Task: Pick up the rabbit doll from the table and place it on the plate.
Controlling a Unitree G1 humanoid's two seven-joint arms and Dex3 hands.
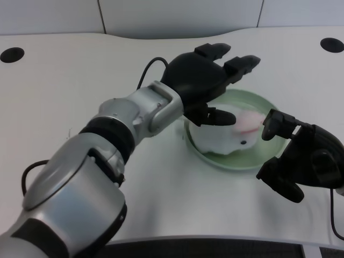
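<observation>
Already the rabbit (232,135) is lying on the plate (263,158), a white doll with a pink patch on top and a small dark dot on its side, filling the plate's left and middle part. The plate is pale green and is sitting on the white table (80,80) towards the right edge, nearer the front than the back. The left hand (207,80) is hanging right over the rabbit's left end and over the plate's back-left rim. Its fingers (242,65) are spreading apart and pointing towards the table's far right corner, holding nothing. Its thumb (217,116) is reaching rightwards below the palm and is lying against the top of the rabbit, or just above it; whether it is really touching cannot be told. Nothing is being pinched between thumb and fingers. The left forearm (145,113), silver with a black band, is stretching from the table's front-left corner diagonally up towards the plate, with the wrist just beside the plate's left rim. A thin black cable (146,71) is looping up behind the wrist. The right hand (303,158) is resting at the plate's right rim, dark fingers curling near the rabbit's right end. Two dark round holes (12,54) are showing in the table near its back corners.
</observation>
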